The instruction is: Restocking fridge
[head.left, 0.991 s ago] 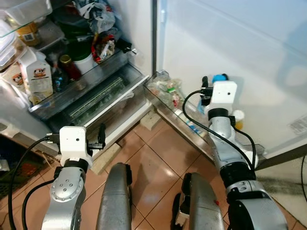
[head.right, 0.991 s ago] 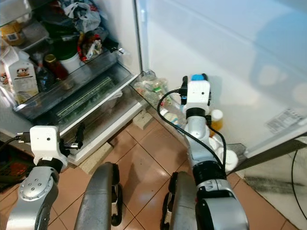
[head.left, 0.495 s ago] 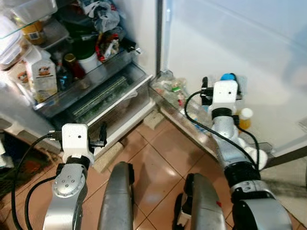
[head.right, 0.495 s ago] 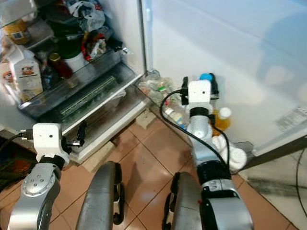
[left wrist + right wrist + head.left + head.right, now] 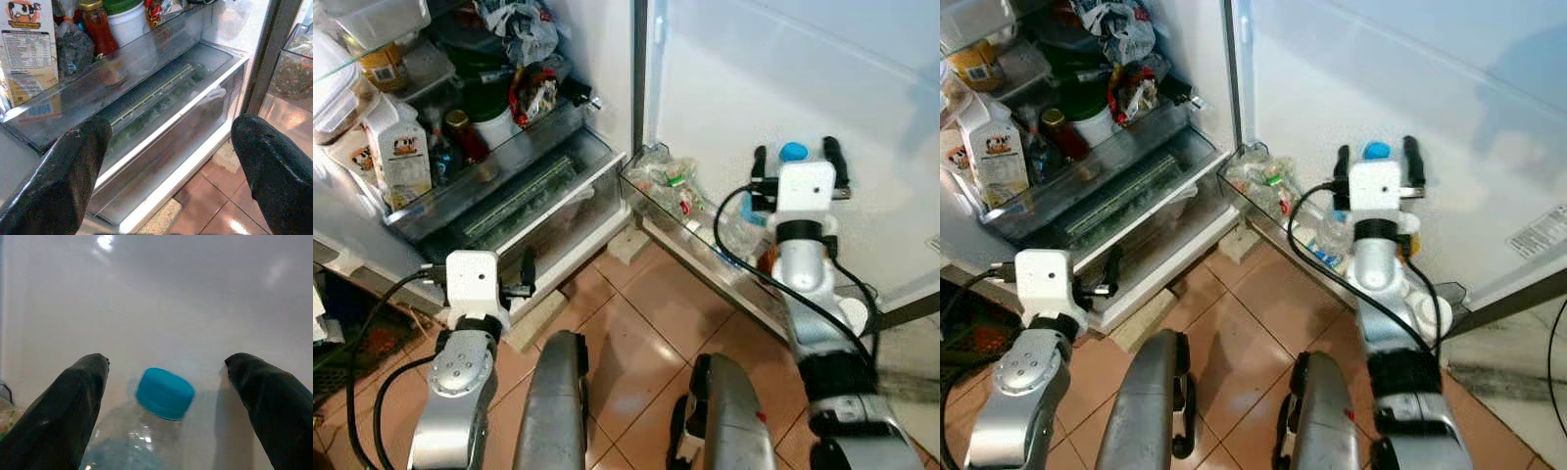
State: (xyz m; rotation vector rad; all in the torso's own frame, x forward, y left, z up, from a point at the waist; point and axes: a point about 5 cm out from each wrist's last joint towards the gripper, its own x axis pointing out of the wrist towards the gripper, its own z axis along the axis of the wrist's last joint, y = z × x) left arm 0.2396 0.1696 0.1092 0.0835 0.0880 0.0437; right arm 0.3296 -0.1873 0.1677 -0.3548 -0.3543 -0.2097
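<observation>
A clear bottle with a blue cap (image 5: 165, 392) stands in the door shelf (image 5: 700, 235) against the white fridge door. My right gripper (image 5: 795, 162) is over it, open; its fingers (image 5: 73, 406) stand wide on either side of the cap without touching it. My left gripper (image 5: 168, 122) is open and holds nothing. It hangs low in front of the glass crisper drawer (image 5: 166, 103) of the open fridge. On the shelf above the drawer are a milk carton (image 5: 399, 157), a gold-lidded jar (image 5: 460, 132) and a white tub (image 5: 494, 122).
The door shelf also holds clear bags of food (image 5: 661, 181) near the hinge and white round items (image 5: 852, 313) at its far end. Crumpled bags (image 5: 519, 29) fill the upper fridge shelf. My two legs (image 5: 558, 411) stand on the brown tiled floor (image 5: 646, 313).
My right arm has moved to the right along the door shelf, and both its fingers now show spread around the blue cap. The view has shifted slightly. The left arm has barely moved.
</observation>
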